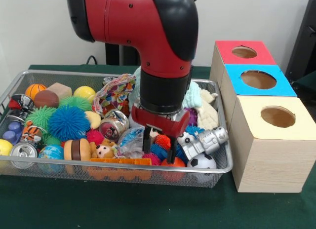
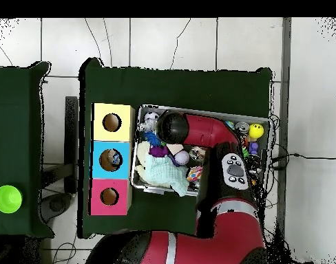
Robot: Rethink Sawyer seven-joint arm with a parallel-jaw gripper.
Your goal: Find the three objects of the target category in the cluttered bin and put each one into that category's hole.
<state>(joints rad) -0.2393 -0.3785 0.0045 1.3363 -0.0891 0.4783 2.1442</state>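
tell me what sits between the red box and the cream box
The blue box sits between the red box and the cream box, touching both; the front and overhead views both show it.

A green bowl (round) stands on the second table.

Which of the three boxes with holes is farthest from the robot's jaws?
The red box. It sits at the back of the row, behind the blue box and the yellow box, which stands closest.
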